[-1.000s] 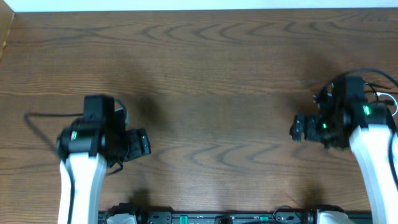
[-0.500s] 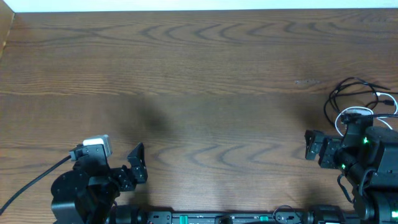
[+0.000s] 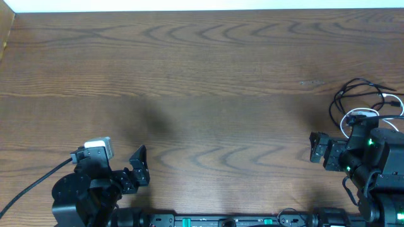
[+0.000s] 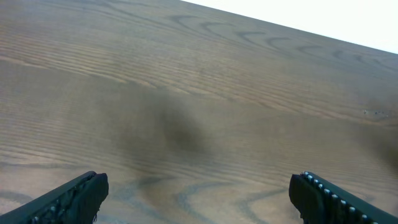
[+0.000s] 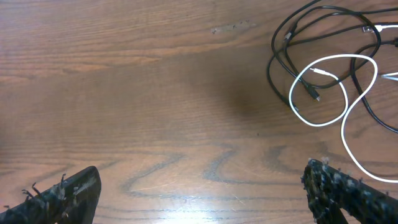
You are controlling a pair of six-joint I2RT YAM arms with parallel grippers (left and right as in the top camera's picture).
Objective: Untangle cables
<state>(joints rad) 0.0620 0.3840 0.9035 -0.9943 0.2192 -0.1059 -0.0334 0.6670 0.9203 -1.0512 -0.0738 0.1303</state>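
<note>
The black cable [image 3: 357,80] and the white cable [image 3: 358,113] lie in loose, overlapping loops on the wooden table at the far right. In the right wrist view the black cable [image 5: 272,62] and the white cable [image 5: 341,58] sit at the upper right, ahead of the jaws, with small plug ends showing. My right gripper [image 3: 315,148] [image 5: 202,193] is open and empty, near the table's front edge, just short and left of the cables. My left gripper [image 3: 137,165] [image 4: 199,196] is open and empty at the front left. No cable shows in the left wrist view.
A thicker black wire [image 3: 31,186] runs from the left arm off the front left corner. The table's far edge [image 3: 202,11] meets a white wall. A rail with electronics [image 3: 221,221] runs along the front edge between the arm bases.
Over the last second both arms rose higher above the table, uncovering the cables at the right. Nothing moved in the last half second.
</note>
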